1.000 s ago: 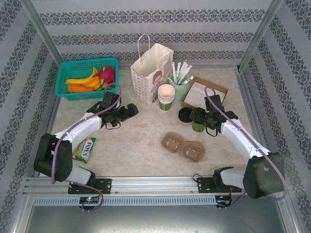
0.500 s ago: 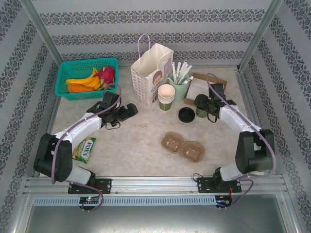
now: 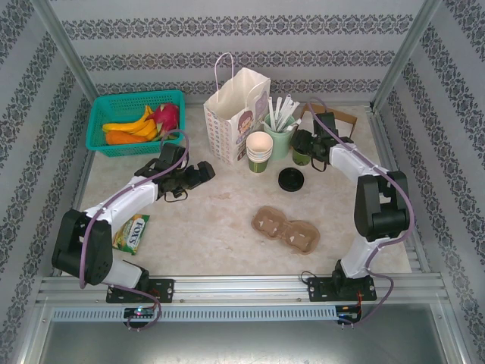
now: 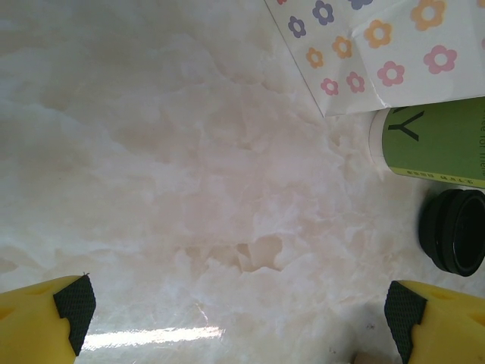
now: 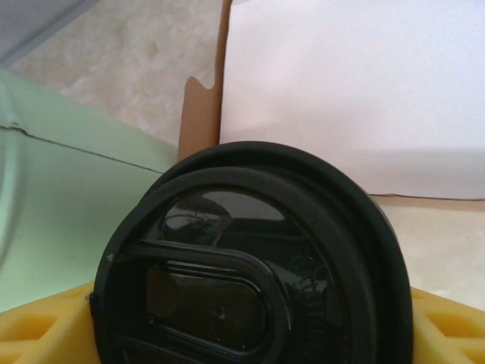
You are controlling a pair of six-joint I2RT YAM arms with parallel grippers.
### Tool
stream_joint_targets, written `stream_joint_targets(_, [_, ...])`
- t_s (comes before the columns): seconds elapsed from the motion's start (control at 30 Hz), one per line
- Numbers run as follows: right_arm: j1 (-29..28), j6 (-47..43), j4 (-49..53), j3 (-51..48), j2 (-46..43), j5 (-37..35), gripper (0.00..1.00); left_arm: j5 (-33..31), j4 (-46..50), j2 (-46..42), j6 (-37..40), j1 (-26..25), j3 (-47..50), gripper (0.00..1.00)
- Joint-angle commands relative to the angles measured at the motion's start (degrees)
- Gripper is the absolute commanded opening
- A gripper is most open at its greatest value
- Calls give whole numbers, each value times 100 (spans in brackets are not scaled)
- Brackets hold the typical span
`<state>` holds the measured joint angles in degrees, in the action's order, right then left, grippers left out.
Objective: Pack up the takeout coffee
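Currently: coffee cup (image 3: 300,158) held in my right gripper (image 3: 305,149), near the worktop's (image 3: 227,220) far right corner.
My right fingers (image 5: 447,330) press the cup's sides below its black lid (image 5: 250,258); it is just beside the green straw holder (image 3: 277,140). Whether it touches the worktop I cannot tell. My left gripper (image 4: 239,318) stands wide open and empty above bare worktop, near the paper bag (image 3: 235,114).
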<state>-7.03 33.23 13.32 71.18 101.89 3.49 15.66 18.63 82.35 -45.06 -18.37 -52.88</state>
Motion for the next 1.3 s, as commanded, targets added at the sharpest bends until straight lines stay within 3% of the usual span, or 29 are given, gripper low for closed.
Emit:
stream_joint_targets(0.0, [-44,62,143,211,209,-34,59,-1,92,-150,127,-40,-196,100])
stream_joint_targets(0.47, [-53,-10,338,231,-114,-123,84,-70,244,-271,85,-22,-231,99])
stream_joint_targets(0.7, [-53,-44,364,180,-336,-224,89,-80,324,-268,93,11,-276,100])
stream_joint_targets(0.77, [-52,-45,361,106,-483,-304,98,-88,368,-295,96,25,-307,100])
stream_joint_targets(1.27, [-48,-120,409,-1022,-2198,-562,98,-335,816,-199,367,255,-861,100])
